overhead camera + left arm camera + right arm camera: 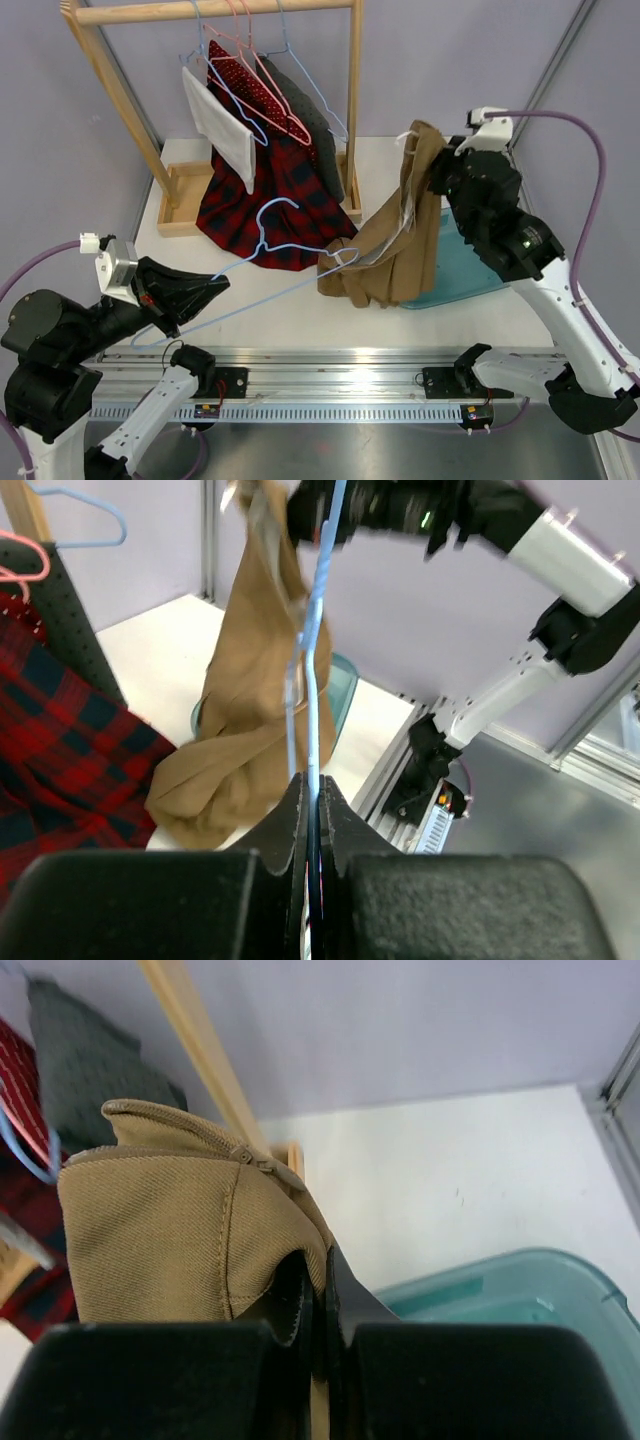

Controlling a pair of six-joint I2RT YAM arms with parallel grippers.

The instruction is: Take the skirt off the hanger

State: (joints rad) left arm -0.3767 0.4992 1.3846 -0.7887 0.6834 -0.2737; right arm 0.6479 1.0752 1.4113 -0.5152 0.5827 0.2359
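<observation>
My left gripper (313, 790) is clamped narrow on the thin wire of the blue hanger (314, 730), holding it high over the tabletop (440, 325). The hanger's far end meets the tan skirt (405, 240), though I cannot tell whether it is still caught there. My right gripper (312, 1285) is pinched on the skirt's zippered waistband and holds it up beside the teal bin (465, 270), while the skirt's lower folds hang bunched over the tabletop, right of the wooden rack (352, 100).
</observation>
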